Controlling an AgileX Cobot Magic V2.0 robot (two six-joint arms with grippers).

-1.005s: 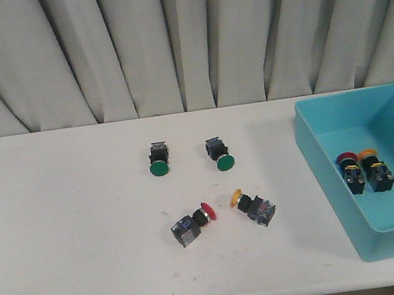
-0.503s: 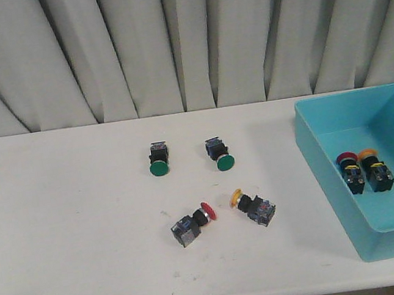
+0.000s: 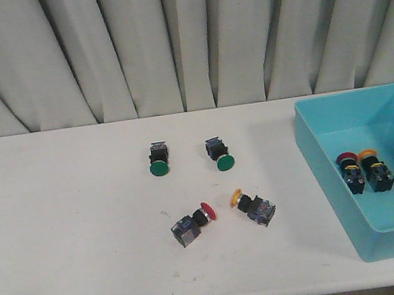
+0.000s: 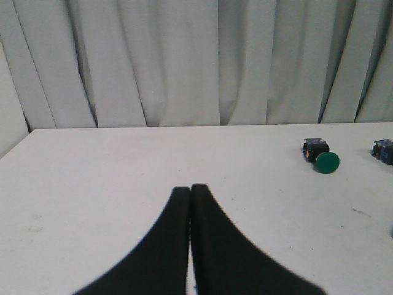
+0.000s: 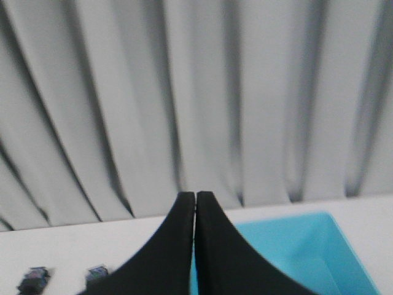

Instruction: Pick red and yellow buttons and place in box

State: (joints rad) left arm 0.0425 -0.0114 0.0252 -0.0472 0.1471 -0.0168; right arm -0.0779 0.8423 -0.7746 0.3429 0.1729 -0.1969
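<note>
A red button and a yellow button lie on their sides near the middle front of the white table. The turquoise box sits at the right and holds a red button and a yellow button. Neither gripper shows in the front view. My left gripper is shut and empty, well above bare table far left of the buttons. My right gripper is shut and empty, raised, with the box beyond it.
Two green buttons lie behind the red and yellow ones; one green button shows in the left wrist view. Grey curtains hang behind the table. The table's front edge runs along the bottom.
</note>
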